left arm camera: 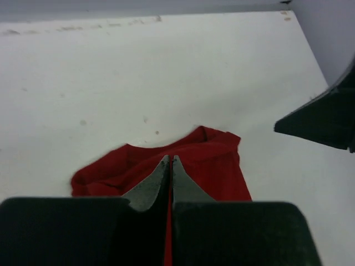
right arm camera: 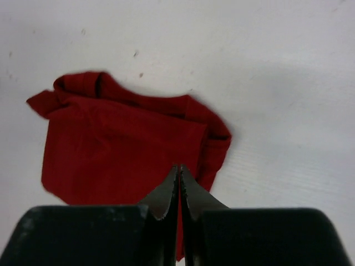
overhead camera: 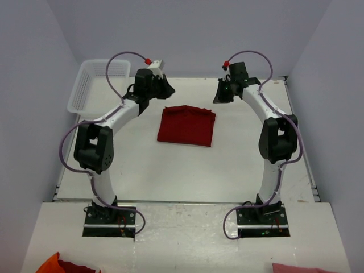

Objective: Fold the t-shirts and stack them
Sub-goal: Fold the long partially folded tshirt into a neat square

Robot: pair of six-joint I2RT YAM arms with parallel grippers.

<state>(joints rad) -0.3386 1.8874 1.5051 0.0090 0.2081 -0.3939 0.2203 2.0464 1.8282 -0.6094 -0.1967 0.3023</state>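
A dark red t-shirt [overhead camera: 186,126] lies folded into a rough rectangle in the middle of the white table. My left gripper [overhead camera: 168,90] hovers beyond its far left corner and my right gripper [overhead camera: 222,94] beyond its far right corner. In the left wrist view the left gripper [left arm camera: 170,160] is shut with nothing between its jaws, and the t-shirt [left arm camera: 213,160] lies on the table below it. The right wrist view shows the right gripper [right arm camera: 179,169] shut and empty too, above the t-shirt [right arm camera: 122,147], whose far edge is bunched.
A white mesh basket [overhead camera: 94,85] stands at the table's far left corner. On the near ledge below the arm bases lie an orange and red cloth [overhead camera: 57,265] at the left and a pink cloth [overhead camera: 301,268] at the right. The right gripper's dark body [left arm camera: 327,116] shows in the left wrist view.
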